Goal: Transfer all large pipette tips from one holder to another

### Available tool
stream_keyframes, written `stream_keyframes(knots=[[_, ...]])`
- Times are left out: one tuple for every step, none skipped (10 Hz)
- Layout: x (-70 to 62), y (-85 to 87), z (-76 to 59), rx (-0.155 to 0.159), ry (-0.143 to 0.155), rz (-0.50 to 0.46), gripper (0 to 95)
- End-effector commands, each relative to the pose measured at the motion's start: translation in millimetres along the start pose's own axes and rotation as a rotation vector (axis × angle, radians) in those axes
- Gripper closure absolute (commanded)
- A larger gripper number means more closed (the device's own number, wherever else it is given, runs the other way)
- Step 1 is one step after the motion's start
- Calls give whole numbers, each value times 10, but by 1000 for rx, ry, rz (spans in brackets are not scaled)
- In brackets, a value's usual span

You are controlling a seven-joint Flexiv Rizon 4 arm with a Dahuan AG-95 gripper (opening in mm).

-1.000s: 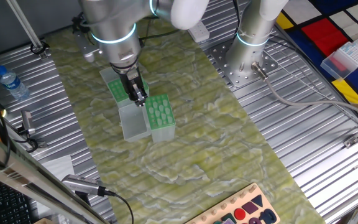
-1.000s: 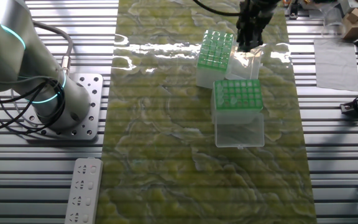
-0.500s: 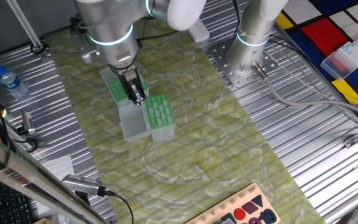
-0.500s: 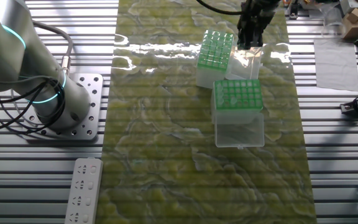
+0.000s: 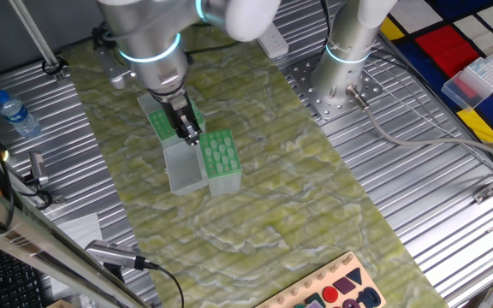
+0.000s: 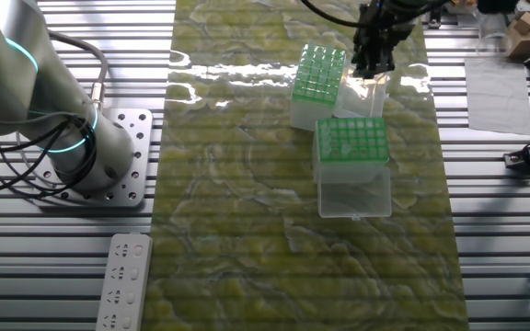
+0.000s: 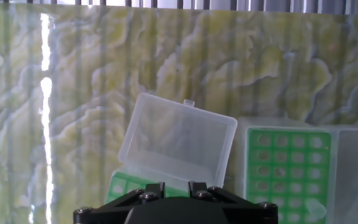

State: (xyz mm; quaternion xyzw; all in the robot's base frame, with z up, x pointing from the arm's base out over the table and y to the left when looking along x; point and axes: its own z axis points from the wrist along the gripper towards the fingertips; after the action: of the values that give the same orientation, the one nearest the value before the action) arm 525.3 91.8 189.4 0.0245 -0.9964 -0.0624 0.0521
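The large pipette tips (image 5: pixel 219 152) stand in a tight pale mint grid in one clear holder; they also show in the other fixed view (image 6: pixel 319 71). A second holder with a darker green perforated rack (image 5: pixel 158 121) lies beside it, also seen in the other fixed view (image 6: pixel 351 142) and the hand view (image 7: pixel 284 167). My gripper (image 5: pixel 191 133) hangs just above the holders, between them, and shows in the other fixed view (image 6: pixel 372 62). Its fingers are nearly closed. I cannot see anything between them. The hand view shows only the finger bases.
Clear hinged lids lie open beside the holders (image 5: pixel 185 168) (image 6: pixel 354 189) (image 7: pixel 179 142). A second robot base (image 5: pixel 342 51) stands on the metal table at the back. A water bottle (image 5: pixel 15 114) and a toy board (image 5: pixel 336 291) lie far off.
My gripper has stayed about where it was. The holders and lids have not moved.
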Motion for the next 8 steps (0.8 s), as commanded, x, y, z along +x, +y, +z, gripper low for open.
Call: stream_keyframes(knots=[[25, -3, -5, 11, -10, 61, 760], [25, -3, -5, 11, -12, 70, 760], [25, -3, -5, 11, -19, 73, 760], [25, -3, -5, 11, -21, 73, 760], [45, 21, 25, 15, -34, 75, 760], [62, 49, 62, 19, -36, 77, 760], [76, 77, 95, 20, -39, 82, 760], [88, 100, 129, 23, -40, 85, 760]])
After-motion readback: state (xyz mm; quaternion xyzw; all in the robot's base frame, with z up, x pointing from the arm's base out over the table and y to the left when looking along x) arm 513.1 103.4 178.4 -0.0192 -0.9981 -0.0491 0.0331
